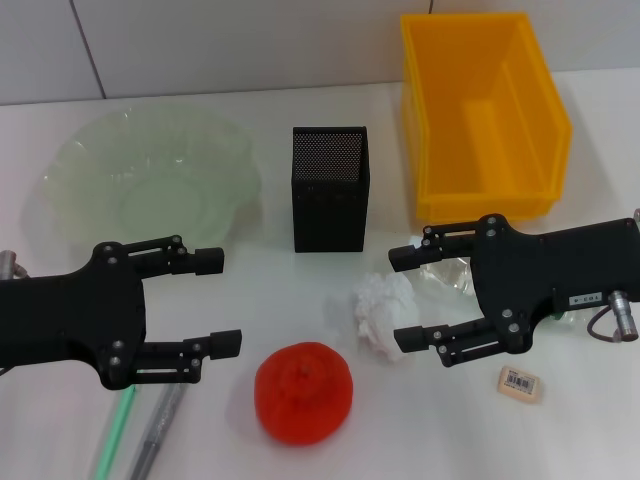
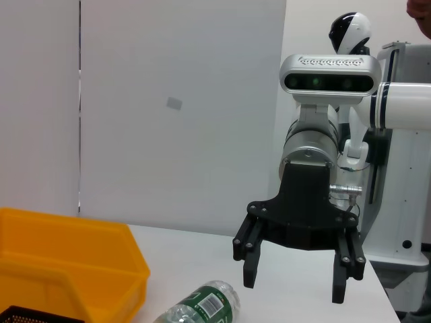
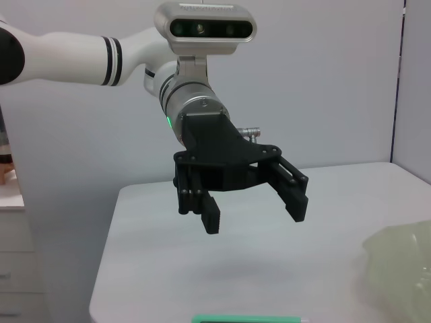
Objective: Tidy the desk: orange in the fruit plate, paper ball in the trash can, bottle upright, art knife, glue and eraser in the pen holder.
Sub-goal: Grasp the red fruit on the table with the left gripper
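The left gripper (image 1: 216,303) is hovering with its fingers spread and empty, just left of the orange (image 1: 303,392), which is lying on the desk in front of the pen holder (image 1: 330,187); it would do well to centre over the fruit before closing. The right gripper (image 1: 413,298) is hanging wide open, bracketing the paper ball (image 1: 381,306), holding nothing.
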You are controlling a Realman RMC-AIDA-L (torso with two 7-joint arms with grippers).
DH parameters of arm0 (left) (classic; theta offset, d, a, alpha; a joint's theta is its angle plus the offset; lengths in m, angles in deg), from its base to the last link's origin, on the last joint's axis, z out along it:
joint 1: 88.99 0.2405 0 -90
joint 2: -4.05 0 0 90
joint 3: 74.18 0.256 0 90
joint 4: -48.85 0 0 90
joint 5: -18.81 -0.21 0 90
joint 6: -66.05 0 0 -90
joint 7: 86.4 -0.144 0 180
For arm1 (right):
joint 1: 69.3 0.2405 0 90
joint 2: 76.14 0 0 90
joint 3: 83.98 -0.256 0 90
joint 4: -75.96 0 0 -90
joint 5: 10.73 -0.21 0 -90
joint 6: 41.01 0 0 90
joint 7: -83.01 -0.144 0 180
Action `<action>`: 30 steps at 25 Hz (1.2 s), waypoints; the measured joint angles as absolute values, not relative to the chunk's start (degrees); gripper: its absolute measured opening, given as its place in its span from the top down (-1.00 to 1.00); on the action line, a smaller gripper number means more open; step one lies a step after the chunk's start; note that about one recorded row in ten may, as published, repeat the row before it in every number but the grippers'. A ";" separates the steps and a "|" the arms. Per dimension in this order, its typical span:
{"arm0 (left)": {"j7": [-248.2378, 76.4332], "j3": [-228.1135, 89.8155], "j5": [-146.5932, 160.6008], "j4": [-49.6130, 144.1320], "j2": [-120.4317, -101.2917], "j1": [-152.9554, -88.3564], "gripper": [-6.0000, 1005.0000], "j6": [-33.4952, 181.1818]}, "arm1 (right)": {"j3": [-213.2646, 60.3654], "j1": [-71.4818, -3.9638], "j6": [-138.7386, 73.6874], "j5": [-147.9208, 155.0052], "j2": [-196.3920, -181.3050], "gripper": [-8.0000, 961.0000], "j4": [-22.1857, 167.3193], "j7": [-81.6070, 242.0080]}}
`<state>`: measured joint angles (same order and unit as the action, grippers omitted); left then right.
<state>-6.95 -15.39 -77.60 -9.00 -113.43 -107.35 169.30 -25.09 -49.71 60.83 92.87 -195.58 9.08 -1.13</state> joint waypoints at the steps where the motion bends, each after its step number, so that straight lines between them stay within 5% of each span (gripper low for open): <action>1: -6.95 -15.39 -77.61 -9.03 -113.46 -107.35 -0.59 169.31 | -25.09 -49.71 60.83 92.87 -195.58 -0.61 9.08 -1.13; 30: -6.95 -10.51 -79.44 -8.64 -114.44 -108.20 -0.52 164.83 | -25.75 -51.30 60.85 93.11 -195.42 -0.60 8.37 -1.29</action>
